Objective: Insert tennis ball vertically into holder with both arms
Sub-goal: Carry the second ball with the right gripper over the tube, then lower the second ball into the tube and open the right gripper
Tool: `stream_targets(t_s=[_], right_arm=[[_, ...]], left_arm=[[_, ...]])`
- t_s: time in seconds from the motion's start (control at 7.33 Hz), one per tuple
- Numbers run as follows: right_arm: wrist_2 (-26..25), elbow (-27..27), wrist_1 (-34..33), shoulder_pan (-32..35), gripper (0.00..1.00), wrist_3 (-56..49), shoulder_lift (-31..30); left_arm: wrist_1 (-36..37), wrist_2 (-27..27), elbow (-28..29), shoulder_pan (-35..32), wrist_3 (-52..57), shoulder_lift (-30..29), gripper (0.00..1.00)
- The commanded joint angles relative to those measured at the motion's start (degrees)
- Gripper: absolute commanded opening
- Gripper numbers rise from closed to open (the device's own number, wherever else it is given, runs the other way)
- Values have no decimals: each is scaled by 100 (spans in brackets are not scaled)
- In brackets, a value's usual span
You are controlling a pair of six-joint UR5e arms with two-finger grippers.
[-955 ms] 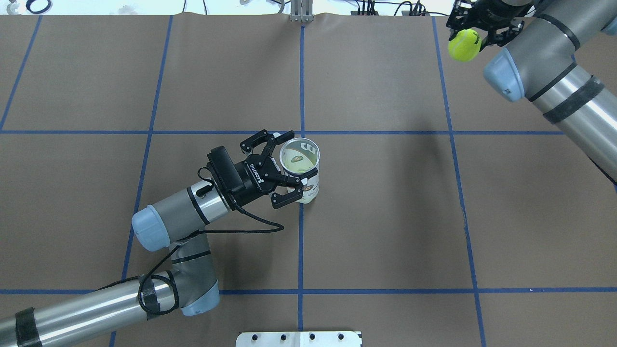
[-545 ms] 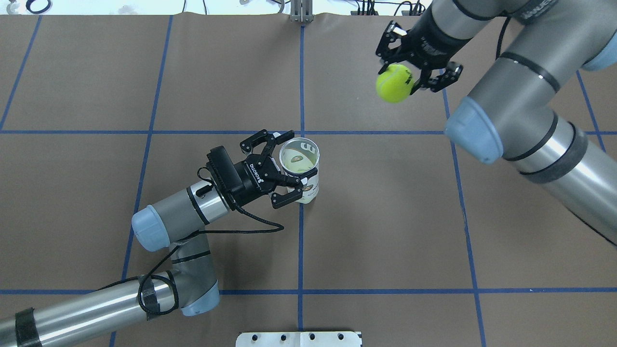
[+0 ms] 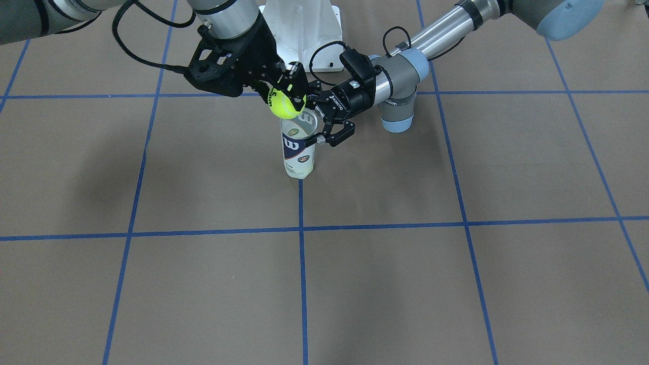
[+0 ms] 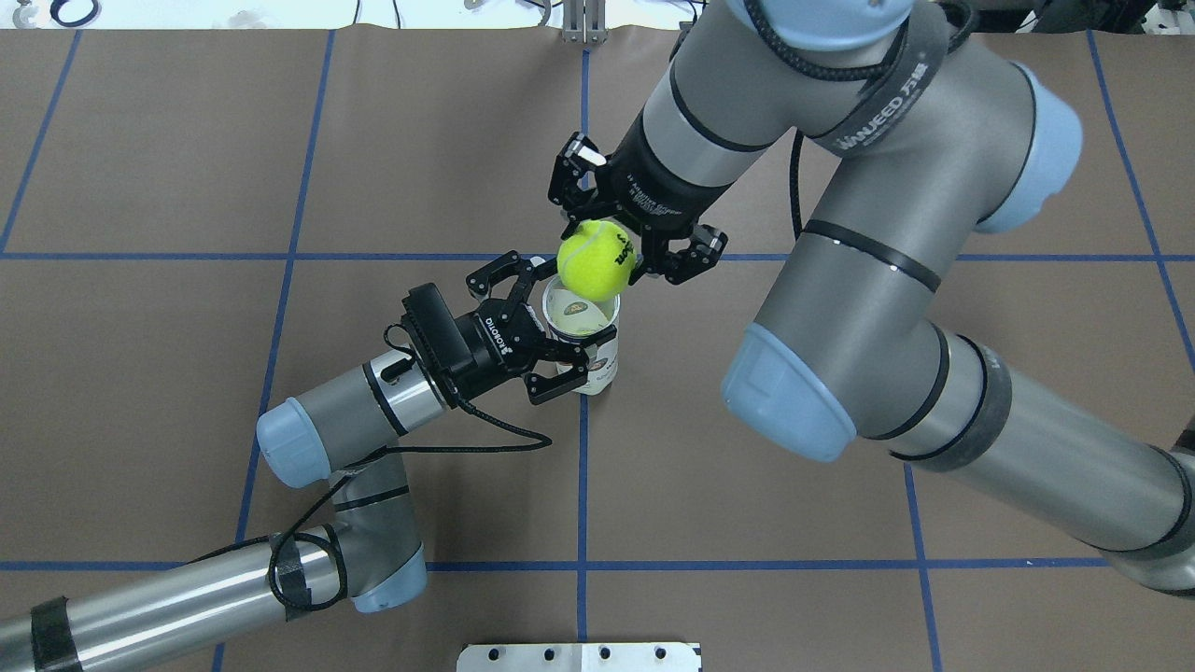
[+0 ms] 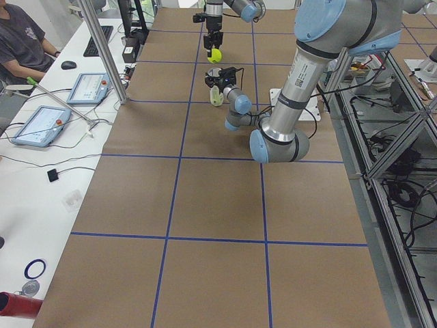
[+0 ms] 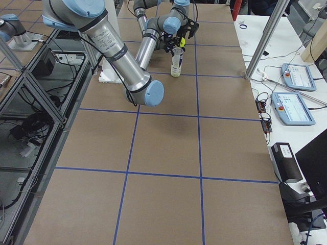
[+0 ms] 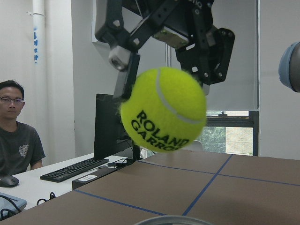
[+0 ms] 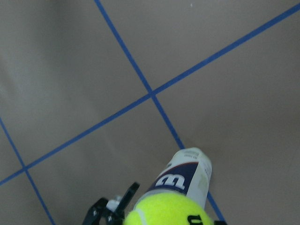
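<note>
The holder (image 4: pixel 588 359), a clear can with a navy-and-white "W" label (image 3: pixel 296 149), stands upright at the table's middle, mouth open. My left gripper (image 4: pixel 563 323) is open around the holder near its top, one finger on each side (image 3: pixel 334 136). My right gripper (image 4: pixel 605 246) is shut on a yellow-green tennis ball (image 4: pixel 594 261) and holds it just above the holder's mouth, slightly to the far side (image 3: pixel 286 105). The left wrist view shows the ball (image 7: pixel 163 110) hanging over the holder's rim (image 7: pixel 173 219). The right wrist view shows the ball (image 8: pixel 171 212) over the holder (image 8: pixel 187 174).
A white metal pedestal base (image 3: pixel 304 28) stands at the robot's side of the table, seen also in the overhead view (image 4: pixel 579 656). Blue tape lines cross the brown table. An operator (image 5: pixel 24 41) sits at a side desk with tablets (image 5: pixel 37 126).
My right arm has swung in from the far right corner with the ball to just over the holder's mouth. My left arm and the holder have not moved.
</note>
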Motion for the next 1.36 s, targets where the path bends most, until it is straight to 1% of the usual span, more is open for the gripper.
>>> stream_targets(t_s=[0.0, 1.23], right_arm=[[-404, -86, 16, -366, 0, 48, 62], [-484, -245, 25, -306, 0, -189, 18]], left_arm=[[-6, 0, -7, 0, -1, -5, 95], [-6, 0, -7, 0, -10, 30, 95]])
